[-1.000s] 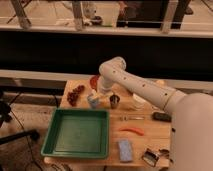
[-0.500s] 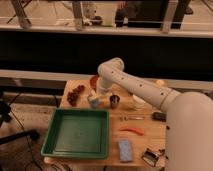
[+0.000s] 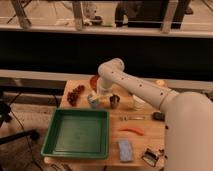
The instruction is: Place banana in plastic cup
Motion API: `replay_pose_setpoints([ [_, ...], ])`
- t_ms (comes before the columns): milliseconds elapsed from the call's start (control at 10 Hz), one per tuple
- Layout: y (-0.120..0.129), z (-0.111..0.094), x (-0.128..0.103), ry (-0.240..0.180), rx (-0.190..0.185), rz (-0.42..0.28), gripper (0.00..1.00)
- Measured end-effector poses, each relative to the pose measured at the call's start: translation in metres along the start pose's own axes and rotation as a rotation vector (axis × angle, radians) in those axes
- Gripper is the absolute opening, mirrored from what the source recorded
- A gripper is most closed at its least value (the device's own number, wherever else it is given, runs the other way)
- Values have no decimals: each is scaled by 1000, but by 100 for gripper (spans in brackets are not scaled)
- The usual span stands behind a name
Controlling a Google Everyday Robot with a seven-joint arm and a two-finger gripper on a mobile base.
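Note:
The plastic cup (image 3: 93, 102) is small and blue-grey. It stands upright on the wooden table (image 3: 150, 131), just beyond the green tray's far right corner. My gripper (image 3: 98, 93) points down directly over the cup, at its rim. The white arm (image 3: 131, 82) reaches in from the right. The banana does not show; the gripper covers the mouth of the cup. The shiny dark metal cup (image 3: 114, 100) stands just right of the plastic cup.
A green tray (image 3: 77, 132) fills the table's front left. Dark red grapes (image 3: 76, 94) and a red bowl (image 3: 93, 80) lie at the back left. A translucent cup (image 3: 137, 103), an orange-red curved piece (image 3: 131, 131) and a blue sponge (image 3: 125, 150) lie to the right and front.
The gripper has stayed over the plastic cup, shifting only slightly. Nothing else has moved.

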Motion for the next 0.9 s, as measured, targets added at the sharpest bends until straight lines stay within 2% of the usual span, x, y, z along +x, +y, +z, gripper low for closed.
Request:
replay_pose_setpoints([
  [100,1,0,2,1,1,1,8],
  [200,-1,-2,-3,-2,23,-15,8],
  [300,-2,-8,-6,-6,44,-19,5],
  [400,-6,-19,-7,-7,83,-29,1],
  [600,-12,-30,-18,-25,122,-55,0],
  [900,-22,-33,-29,-36,148,-93,0],
])
